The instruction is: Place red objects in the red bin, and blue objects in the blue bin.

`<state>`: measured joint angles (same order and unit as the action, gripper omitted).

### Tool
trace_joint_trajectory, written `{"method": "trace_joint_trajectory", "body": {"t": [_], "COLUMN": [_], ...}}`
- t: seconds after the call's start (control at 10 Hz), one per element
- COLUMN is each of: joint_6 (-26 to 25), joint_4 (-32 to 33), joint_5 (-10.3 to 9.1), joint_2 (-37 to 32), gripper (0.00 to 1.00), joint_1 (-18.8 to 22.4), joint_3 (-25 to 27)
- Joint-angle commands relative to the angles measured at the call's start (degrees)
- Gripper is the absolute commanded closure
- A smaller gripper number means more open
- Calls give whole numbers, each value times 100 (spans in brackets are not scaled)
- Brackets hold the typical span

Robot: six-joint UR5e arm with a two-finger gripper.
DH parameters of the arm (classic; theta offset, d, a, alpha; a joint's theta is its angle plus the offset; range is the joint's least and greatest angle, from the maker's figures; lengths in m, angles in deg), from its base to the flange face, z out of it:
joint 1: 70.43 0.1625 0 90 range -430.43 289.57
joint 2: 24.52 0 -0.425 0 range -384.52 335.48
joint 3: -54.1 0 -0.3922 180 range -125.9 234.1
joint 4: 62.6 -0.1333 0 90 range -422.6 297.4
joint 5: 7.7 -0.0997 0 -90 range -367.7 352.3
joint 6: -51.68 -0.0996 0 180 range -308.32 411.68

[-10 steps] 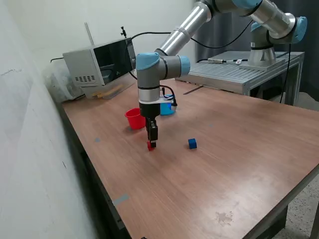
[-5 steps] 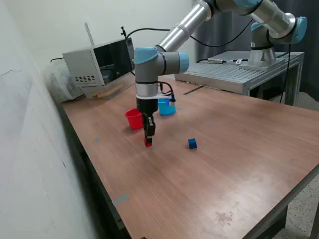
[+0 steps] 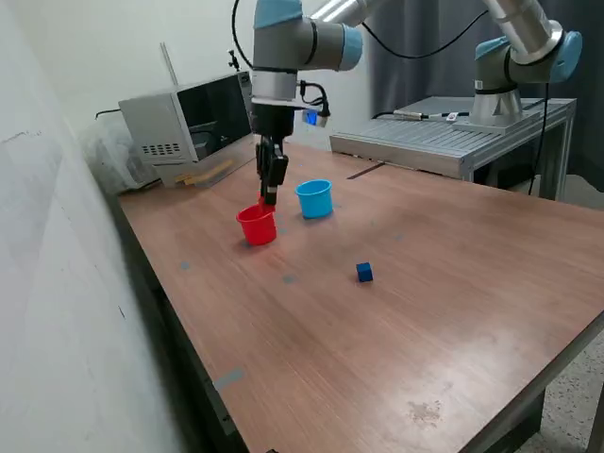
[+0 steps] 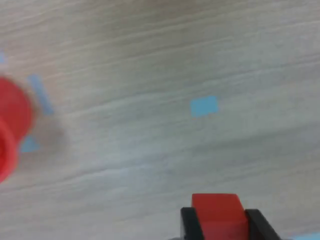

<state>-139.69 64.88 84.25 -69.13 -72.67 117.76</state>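
Observation:
My gripper hangs high over the table, in front of the red bin, a small red cup on the table. It is shut on a red cube, which sits between the two black fingers in the wrist view. The red bin also shows blurred at the edge of the wrist view. The blue bin, a light blue cup, stands just to the exterior view's right of the red bin. One dark blue cube lies on the table nearer the camera. No other cubes show.
A grey box-shaped appliance and clutter stand at the table's back on the exterior view's left. A metal bench with the arm's base stands at the back right. A white wall runs along the left. Small blue tape marks dot the wooden table.
The gripper has risen off the table with the red cube and moved almost straight up, now hanging in the air in front of the red bin. The blue cube and both cups have not moved.

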Motion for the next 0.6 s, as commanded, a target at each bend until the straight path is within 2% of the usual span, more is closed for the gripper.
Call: {"method": "trace_joint_trajectory", "body": {"t": [0.0,0.1,0.3,0.5], "joint_6": [205,214,293,302], "joint_4": [-48,-65,-57,-57], "joint_5": [6,-2,-11,-11], "joint_2": [-302,-294,-224,13], "gripper": [100,100,100,100], "joint_1": [-564,-880,-1233,-1244], "joint_3": [296,331,323,314]}}
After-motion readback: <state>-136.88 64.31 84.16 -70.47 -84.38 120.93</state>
